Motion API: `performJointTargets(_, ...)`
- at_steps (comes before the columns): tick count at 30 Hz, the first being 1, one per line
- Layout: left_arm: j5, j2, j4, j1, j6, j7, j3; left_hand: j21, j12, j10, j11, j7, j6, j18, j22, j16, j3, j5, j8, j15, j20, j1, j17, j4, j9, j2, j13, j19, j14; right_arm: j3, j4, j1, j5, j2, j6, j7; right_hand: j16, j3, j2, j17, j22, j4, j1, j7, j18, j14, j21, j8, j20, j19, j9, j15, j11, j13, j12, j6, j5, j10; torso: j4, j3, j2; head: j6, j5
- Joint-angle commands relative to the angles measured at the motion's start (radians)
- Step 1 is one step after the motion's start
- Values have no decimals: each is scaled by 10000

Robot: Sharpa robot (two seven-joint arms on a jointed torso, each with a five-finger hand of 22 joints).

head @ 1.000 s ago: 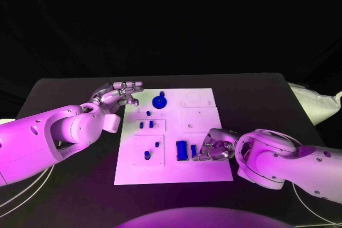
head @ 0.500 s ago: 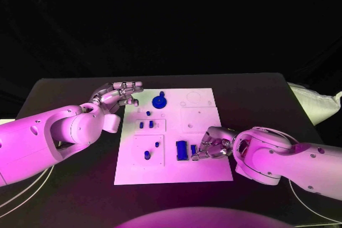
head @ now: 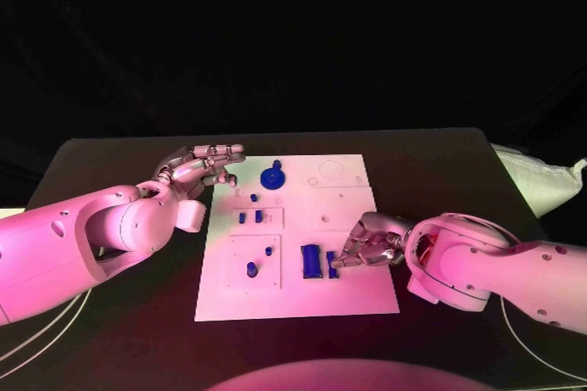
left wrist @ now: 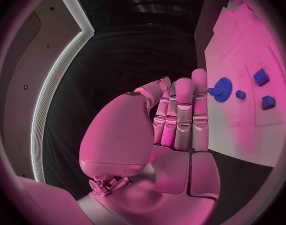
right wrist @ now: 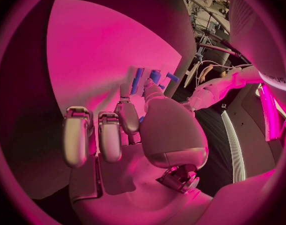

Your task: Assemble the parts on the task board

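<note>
**Assembly partly advanced; right hand working at the near blocks**

Left side. The left hand (head: 202, 164) sits at the far left corner of the task board (head: 354, 298), over the black table (head: 110, 153) just off the board's edge. In the left wrist view its fingers (left wrist: 183, 112) stand straight and side by side, with nothing between them and the thumb; it holds nothing and takes no part in the work.

Board, left to right. Near the left hand a blue gear (head: 273, 176) lies flat at the far end of the board, with a small blue peg (head: 254, 196) just beside it. Below these, two small blue pieces (head: 249, 215) stand in a recessed panel. In the near left panel another small piece (head: 254, 270) appears seated. Whether any of these is fully home cannot be judged.

Centre right. A larger blue block (head: 312, 260) lies flat in the near middle of the board. Beside it is a narrower blue piece (head: 332, 263), with the right hand (head: 367, 242) above it. The right wrist view shows thumb and a finger clear of this blue piece, the other fingers (right wrist: 108, 135) hanging free.

Assessment. The two far right panels carry no blue parts. The gear and peg look unplaced. I judge the task near its middle.
</note>
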Motion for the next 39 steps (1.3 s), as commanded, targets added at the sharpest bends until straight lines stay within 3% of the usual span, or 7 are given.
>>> performJointTargets(1,31,19,-61,-2,158,87,4,-108,71,-143,1,6,-95,191,-39,-115,-112,8,44,5,46,-126,-54,34,-13,63,-18,-103,-144,36,-254,351,2595,-53,-492,1020,-35,-150,-153,1886,-87,-25,-80,111,-112,909,-94,-160,107,63,-53,144,96,-293,-535,-294,1,-290,13,-13,-190,175,-62)
performJointTargets(11,471,539,-830,-23,46,566,-76,-3031,-45,-648,298,85,-690,296,-2304,-4246,-1888,9,-16,468,633,-666,-2166,803,-11,-24,-89,-2082,-1440,60,-2659,1165,6692,750,-1699,4777,-3089,-196,231,-1907,-4316,-497,779,461,706,-182,-3243,-552,409,-1740,-318,417,436,-3689,-5908,-1037,43,-2630,-134,-182,-816,702,-64)
performJointTargets(21,794,1422,-2402,-158,-385,1108,-105,-5192,-601,-926,581,35,-861,202,-4502,-7574,-2519,21,-153,1220,1427,-62,-3566,930,-37,376,-133,-3741,-2451,113,-5685,1266,9499,2471,-943,7522,-11866,595,468,-8539,-9837,-1073,2176,1152,842,-4949,-10116,-789,1619,-5625,-1125,1877,1482,-8185,-9780,-1922,-336,-4421,-300,-134,-1231,1543,109)
performJointTargets(26,840,1869,-3068,-220,-623,1350,-91,-5271,-1077,-1585,894,-182,-1232,189,-5222,-8524,-2838,35,-437,1535,1714,50,-4042,887,-40,496,-139,-4355,-2877,210,-6932,1209,10050,3186,-387,8160,-13848,1069,574,-10839,-11410,-1381,2128,1089,1149,-4171,-12095,-770,2080,-4822,-2020,2100,1543,-10912,-10415,-1768,-616,-3958,-337,-106,-1323,1825,238)
performJointTargets(27,643,1810,-2981,-203,-362,831,-99,-5883,-1742,-4494,317,-674,-4002,-366,-6443,-8934,-3355,-335,-1075,1021,858,-4220,-4353,511,-685,1195,-761,-6534,-5600,201,-6739,1242,9081,3094,-1059,7010,-14178,651,4,-11391,-11829,-1653,-2073,577,504,-7368,-12620,-1408,1394,-7836,-2427,1721,1122,-11461,-11081,-4619,-1065,-7125,-299,-121,-1225,1688,159)
performJointTargets(38,200,1632,-2122,-503,-1663,1234,46,-5883,-1742,-6806,-133,-1019,-6160,-651,-7496,-9396,-3799,-1116,-1075,638,226,-7363,-5182,511,-685,1195,-761,-8314,-7767,326,-5790,799,9819,2977,-2363,7949,-15280,651,4,-12146,-12373,-1653,-5293,137,310,-9632,-13290,-1408,882,-9966,-3555,864,810,-12282,-11081,-6752,-1450,-9433,-188,115,-1737,1957,601)
performJointTargets(39,120,1599,-1966,-558,-1900,1307,72,-5883,-1742,-6976,-168,-1047,-6318,-650,-7566,-10099,-3830,-1116,-1075,608,176,-7606,-5182,511,-685,1195,-761,-8441,-7927,349,-5618,719,9952,2955,-2598,8118,-15280,651,4,-12181,-13075,-1653,-5536,107,228,-9816,-13321,-1408,845,-10139,-3555,864,99,-12317,-11081,-6917,-1477,-9614,-180,131,-1771,1975,631)
